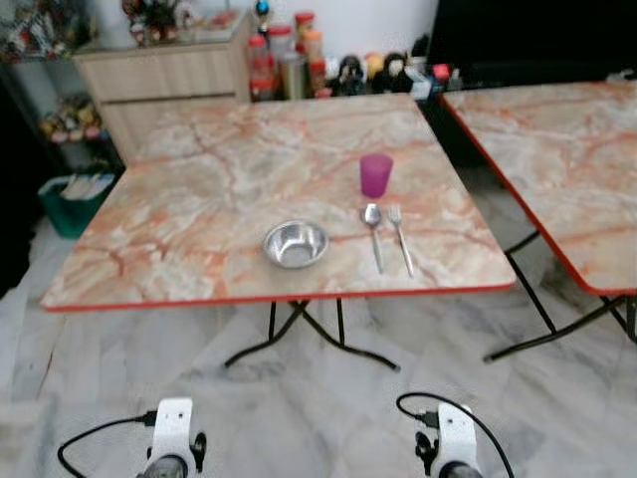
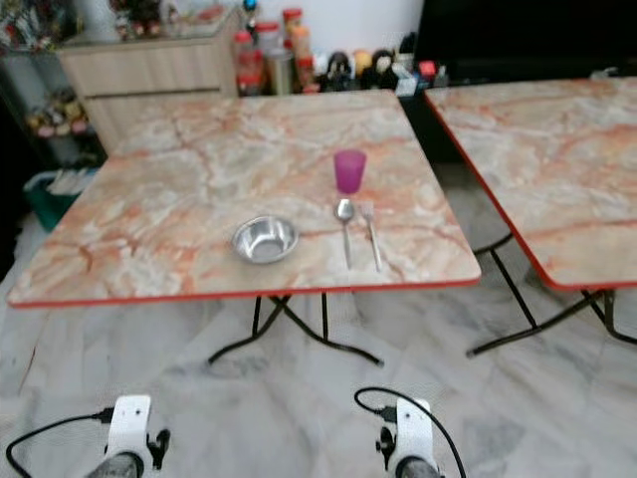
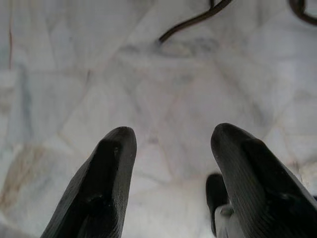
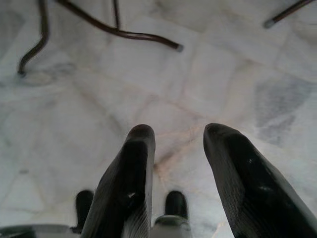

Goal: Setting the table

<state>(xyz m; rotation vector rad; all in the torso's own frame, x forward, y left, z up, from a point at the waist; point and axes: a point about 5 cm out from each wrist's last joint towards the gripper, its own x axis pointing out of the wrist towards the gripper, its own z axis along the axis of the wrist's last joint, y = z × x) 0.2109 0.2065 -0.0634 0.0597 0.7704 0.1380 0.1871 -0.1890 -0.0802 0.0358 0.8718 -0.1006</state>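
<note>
— Laid out how, left to right?
— Steel bowl (image 1: 295, 244) near the counter (image 1: 179, 219) front edge, then spoon (image 1: 373, 231) and fork (image 1: 400, 237) side by side, handles toward the edge; purple cup (image 1: 375, 174) just behind them. Probably one diner's place.
— And the pincers?
— Left pincer (image 3: 171, 144) fingers apart, empty, hanging over the floor (image 3: 163, 84); right pincer (image 4: 176, 136) likewise apart, empty, well short of the counter.

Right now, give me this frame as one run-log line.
table: bowl, spoon, fork, purple cup set | left gripper: open, idle over floor | right gripper: open, idle
</note>
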